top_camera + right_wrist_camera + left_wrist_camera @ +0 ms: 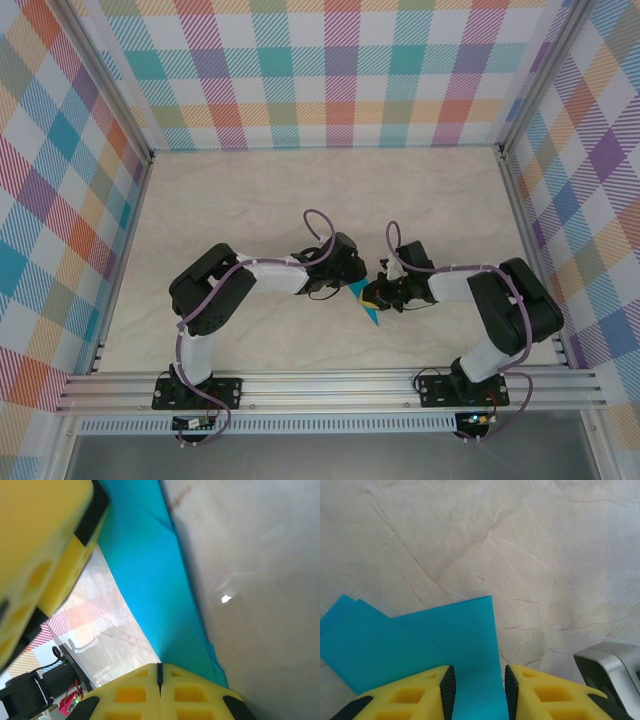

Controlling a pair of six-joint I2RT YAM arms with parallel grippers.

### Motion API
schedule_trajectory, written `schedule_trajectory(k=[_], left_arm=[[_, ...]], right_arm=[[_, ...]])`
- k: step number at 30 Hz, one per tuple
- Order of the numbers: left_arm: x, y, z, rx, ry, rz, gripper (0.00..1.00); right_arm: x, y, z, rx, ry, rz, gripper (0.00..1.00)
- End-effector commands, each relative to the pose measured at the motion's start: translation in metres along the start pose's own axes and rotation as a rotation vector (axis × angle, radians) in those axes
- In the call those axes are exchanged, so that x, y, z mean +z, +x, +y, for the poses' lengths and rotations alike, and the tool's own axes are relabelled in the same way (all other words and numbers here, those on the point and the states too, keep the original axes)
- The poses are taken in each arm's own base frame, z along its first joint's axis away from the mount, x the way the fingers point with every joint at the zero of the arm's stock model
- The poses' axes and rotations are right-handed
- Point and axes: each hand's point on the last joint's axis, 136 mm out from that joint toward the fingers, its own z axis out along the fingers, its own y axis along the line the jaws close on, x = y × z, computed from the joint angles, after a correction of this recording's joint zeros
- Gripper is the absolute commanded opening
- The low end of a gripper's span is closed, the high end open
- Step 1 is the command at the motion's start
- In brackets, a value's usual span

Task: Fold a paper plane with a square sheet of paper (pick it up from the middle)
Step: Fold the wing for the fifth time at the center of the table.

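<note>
The square sheet of paper (369, 316) is teal-blue and folded, and tapers to a point toward the near edge between the two arms. In the left wrist view the paper (420, 640) lies flat on the marble table with layered folds. My left gripper (476, 682) is open, its black pads (448, 690) apart on either side of a strip of the sheet. My right gripper (160, 667) is shut, its closed tips lying against the paper (150, 580), which runs on behind the right finger. From above, the left gripper (357, 288) and right gripper (379, 297) meet over the sheet.
The marble table (300, 190) is walled by plaid panels (320, 70) at the back and sides. An aluminium rail (330, 385) carrying both arm bases runs along the near edge. A grey metal part (615, 670) shows at the lower right of the left wrist view.
</note>
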Motion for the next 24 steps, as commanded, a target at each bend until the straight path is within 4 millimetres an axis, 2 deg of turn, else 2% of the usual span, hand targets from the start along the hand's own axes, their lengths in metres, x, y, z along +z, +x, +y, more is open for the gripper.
schedule_trajectory(k=[1,13,15,22,24], left_arm=[[0.007,0.013,0.042,-0.016,-0.121,0.030,0.35],[0.008,0.013,0.044,-0.023,-0.121,0.033,0.35],[0.009,0.013,0.044,-0.023,-0.120,0.035,0.35],[0.007,0.012,0.042,-0.024,-0.112,0.033,0.35],[0.005,0.012,0.039,-0.023,-0.100,0.034,0.35]], right_arm=[[-0.003,0.031,-0.022,0.029,0.056,0.074,0.01],[-0.014,0.068,-0.056,0.061,0.125,0.087,0.04],[-0.017,0.072,-0.060,0.070,0.138,0.083,0.07],[-0.026,0.077,-0.060,0.089,0.154,0.051,0.08],[-0.031,0.074,-0.044,0.049,0.104,0.037,0.00]])
